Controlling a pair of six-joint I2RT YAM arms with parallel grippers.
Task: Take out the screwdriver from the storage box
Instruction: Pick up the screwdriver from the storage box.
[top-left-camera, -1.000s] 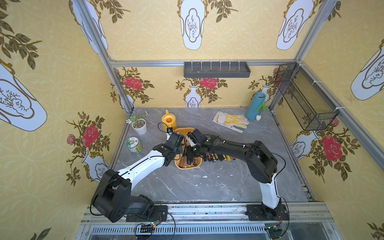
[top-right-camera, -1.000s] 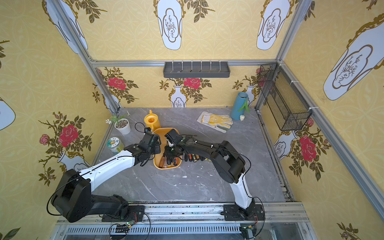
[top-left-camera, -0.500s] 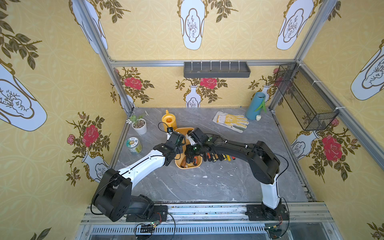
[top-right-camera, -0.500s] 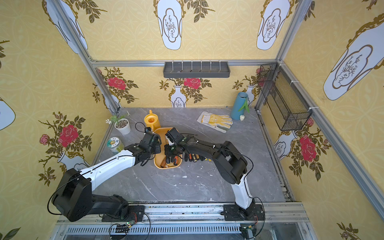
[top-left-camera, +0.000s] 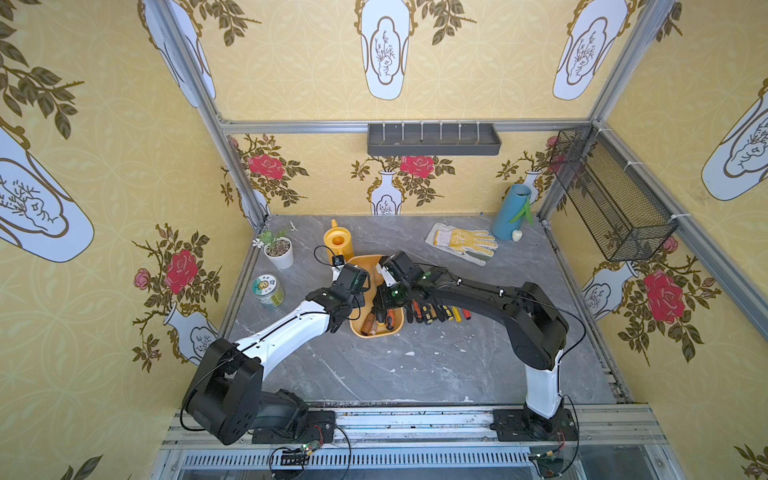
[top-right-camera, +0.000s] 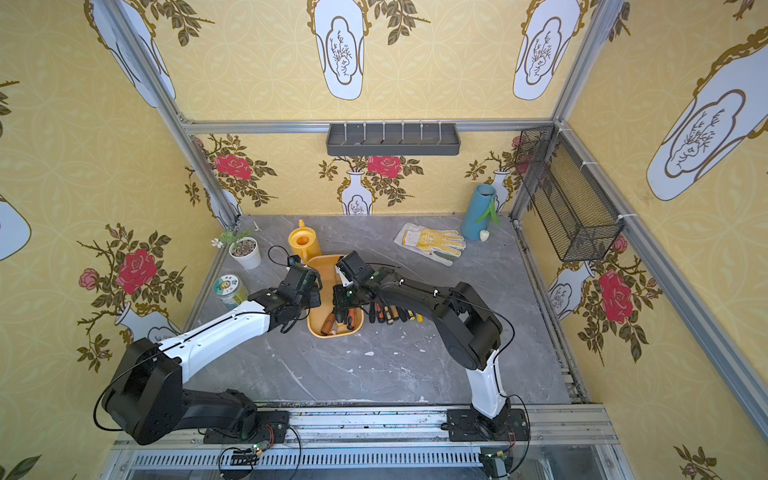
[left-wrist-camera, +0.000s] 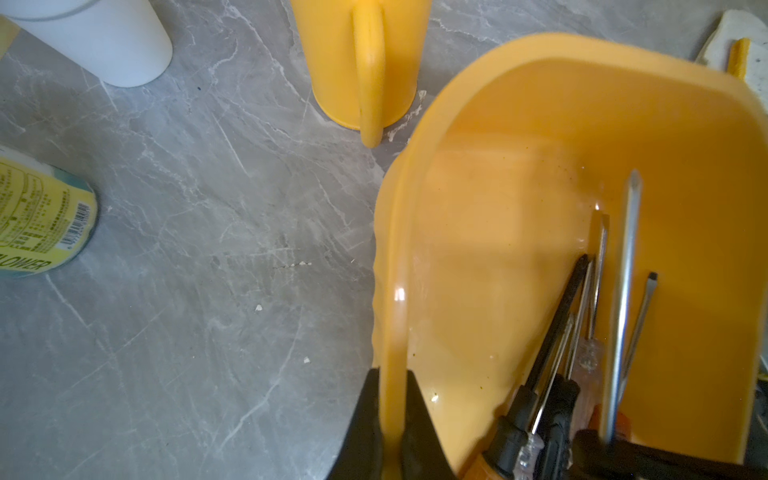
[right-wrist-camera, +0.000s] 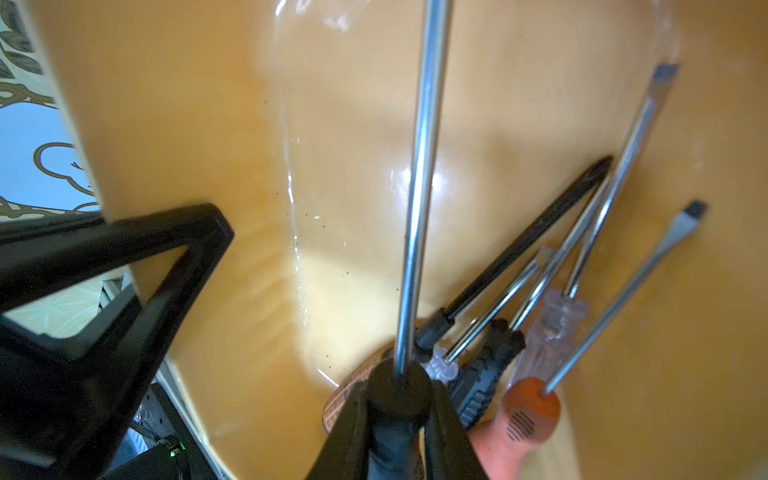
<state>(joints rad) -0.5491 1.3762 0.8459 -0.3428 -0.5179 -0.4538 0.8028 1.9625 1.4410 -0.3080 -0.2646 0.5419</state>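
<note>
now left gripper (left-wrist-camera: 390, 376) pinches the storage box (left-wrist-camera: 540, 124) rim, right gripper (right-wrist-camera: 399, 395) clamps a screwdriver (right-wrist-camera: 419, 166) inside.

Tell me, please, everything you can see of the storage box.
The storage box is a shallow, glossy yellow-orange plastic tub with rounded corners and a rolled rim, on the grey table near the watering can. The left gripper is shut on its wall. Inside lie screwdrivers; the right gripper is shut on one.
</note>
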